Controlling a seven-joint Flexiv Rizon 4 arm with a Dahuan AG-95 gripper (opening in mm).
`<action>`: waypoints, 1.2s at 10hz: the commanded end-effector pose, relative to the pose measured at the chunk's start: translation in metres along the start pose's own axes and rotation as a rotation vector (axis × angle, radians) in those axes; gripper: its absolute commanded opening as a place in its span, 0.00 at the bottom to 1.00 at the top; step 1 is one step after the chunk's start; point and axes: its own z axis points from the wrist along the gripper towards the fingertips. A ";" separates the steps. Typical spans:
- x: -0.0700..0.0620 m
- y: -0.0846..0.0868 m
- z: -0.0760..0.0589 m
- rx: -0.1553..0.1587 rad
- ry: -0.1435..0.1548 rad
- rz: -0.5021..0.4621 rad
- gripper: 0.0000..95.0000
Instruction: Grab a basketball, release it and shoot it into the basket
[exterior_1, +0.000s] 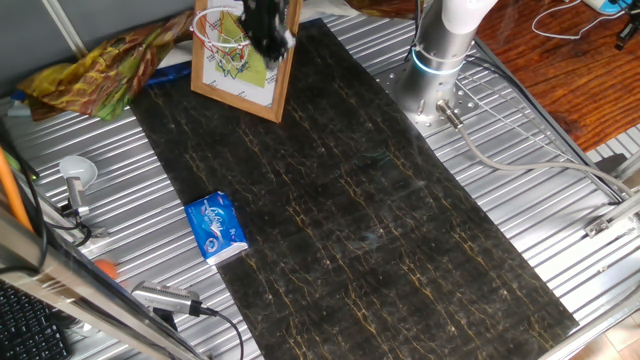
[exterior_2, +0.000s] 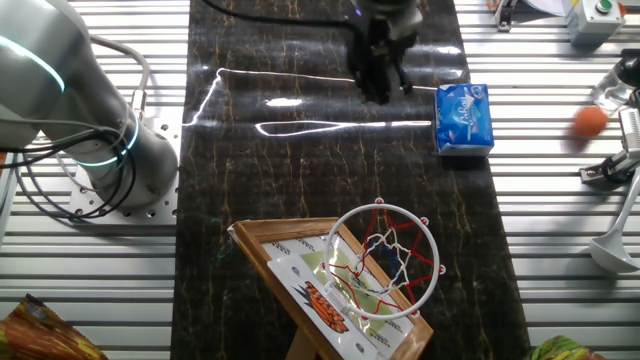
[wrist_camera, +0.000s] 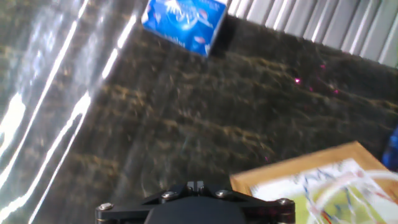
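Note:
The basketball (exterior_2: 590, 120) is a small orange ball lying on the metal slats off the mat, beyond the blue packet; in one fixed view only an orange bit (exterior_1: 105, 268) shows behind a bar. The basket (exterior_2: 385, 255) stands at the mat's end, with a white rim, a red and white net and a wood-framed board (exterior_1: 240, 55); its board corner shows in the hand view (wrist_camera: 311, 183). My gripper (exterior_1: 268, 40) hangs blurred in the air over the mat near the basket (exterior_2: 382, 85). In the hand view the fingertips (wrist_camera: 196, 185) sit together with nothing between them.
A blue-and-white packet (exterior_1: 215, 228) lies at the mat's edge (exterior_2: 465, 118) (wrist_camera: 183, 18). The arm's base (exterior_1: 440, 70) stands beside the mat (exterior_2: 90, 120). Cables, tools and a crumpled cloth (exterior_1: 100, 65) lie on the slatted metal table.

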 end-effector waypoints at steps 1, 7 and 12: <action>-0.013 0.000 0.011 0.007 0.007 -0.020 0.00; -0.067 0.008 0.051 0.027 0.014 0.030 0.00; -0.078 0.027 0.054 0.018 0.028 0.120 0.00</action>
